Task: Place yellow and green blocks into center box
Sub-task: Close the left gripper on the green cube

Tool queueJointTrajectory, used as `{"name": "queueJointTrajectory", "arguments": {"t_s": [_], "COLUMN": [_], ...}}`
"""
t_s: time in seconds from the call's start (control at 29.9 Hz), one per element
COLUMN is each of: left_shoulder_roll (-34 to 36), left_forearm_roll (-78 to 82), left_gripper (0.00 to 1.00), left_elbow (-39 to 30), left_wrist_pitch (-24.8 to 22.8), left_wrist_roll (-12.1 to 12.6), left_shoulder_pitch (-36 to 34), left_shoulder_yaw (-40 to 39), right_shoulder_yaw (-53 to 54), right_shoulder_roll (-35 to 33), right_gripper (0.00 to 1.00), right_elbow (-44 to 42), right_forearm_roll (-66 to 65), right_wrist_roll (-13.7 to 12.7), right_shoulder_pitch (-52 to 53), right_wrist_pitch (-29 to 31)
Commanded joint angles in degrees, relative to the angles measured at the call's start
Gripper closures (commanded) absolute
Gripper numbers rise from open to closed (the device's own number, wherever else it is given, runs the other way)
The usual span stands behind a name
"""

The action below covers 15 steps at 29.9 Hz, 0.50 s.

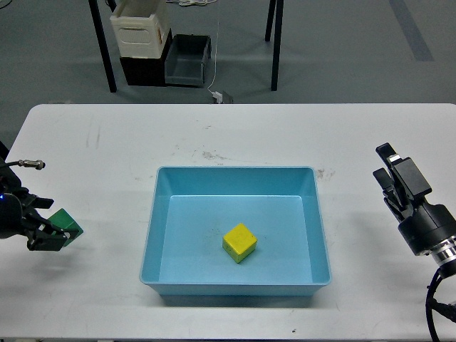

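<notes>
The yellow block (239,242) lies inside the light blue box (153,235) at the table's centre, a little below its middle. The green block (66,221) is at the far left of the table, between the fingers of my left gripper (51,226), which looks closed on it. My right gripper (386,169) is at the right edge of the table, well clear of the box, with its fingers apart and nothing in them.
The white table (228,135) has scuff marks behind the box. Beyond its far edge, on the floor, stand black table legs (103,50), a cream bin (140,28) and a dark bin (187,60).
</notes>
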Motion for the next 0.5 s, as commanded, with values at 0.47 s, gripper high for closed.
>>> {"name": "queueJointTrajectory", "arguments": {"t_s": [0.47], "left_shoulder_roll": [-5.59], "left_forearm_roll": [0.00], "left_gripper": [0.05], "left_elbow": [6.65], "left_wrist_pitch": [0.43], "left_wrist_roll": [-0.01], "left_shoulder_pitch": [-0.49], "left_shoulder_yaw": [2.02], "right_shoulder_yaw": [-0.22], "right_shoulder_roll": [0.00], "right_gripper": [0.01], "right_elbow": [-0.40], "right_forearm_roll": [2.02], "right_wrist_roll": [-0.01], "right_shoulder_pitch": [-0.18], "right_wrist_pitch": [-0.87]}}
